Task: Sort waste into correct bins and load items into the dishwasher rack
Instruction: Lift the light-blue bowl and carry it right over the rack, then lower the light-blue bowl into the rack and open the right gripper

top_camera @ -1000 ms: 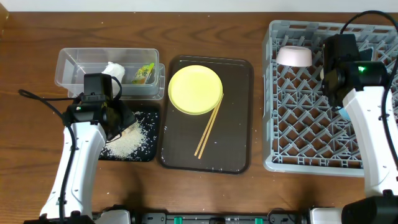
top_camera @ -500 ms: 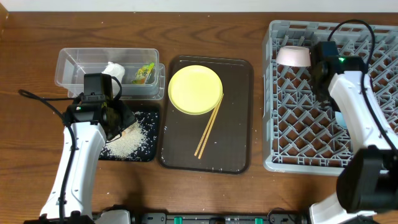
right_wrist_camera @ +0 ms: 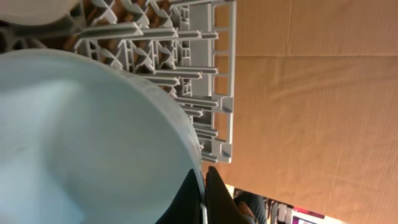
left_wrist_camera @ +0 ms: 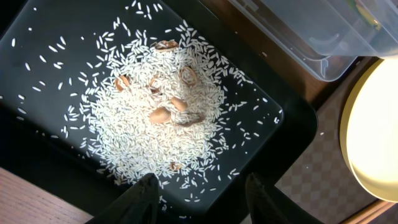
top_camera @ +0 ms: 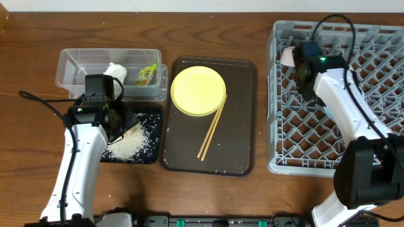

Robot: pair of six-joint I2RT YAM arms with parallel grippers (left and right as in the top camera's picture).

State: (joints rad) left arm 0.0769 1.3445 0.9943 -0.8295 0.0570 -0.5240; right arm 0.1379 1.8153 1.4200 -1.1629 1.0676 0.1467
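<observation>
As right hand grips bowl, rack beside.

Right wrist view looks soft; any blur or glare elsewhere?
Right wrist: the close light blue bowl is soft, the dishwasher rack behind it sharp. Left wrist: rice grains crisp, yellow plate glaring at the edge. Overhead: evenly lit, sharp.

A brown wooden table fills the scene, evenly lit; a pale strip runs along its far edge.

rice in black tray; wrapper, tissue in tub; blue bowl over rack
</observation>
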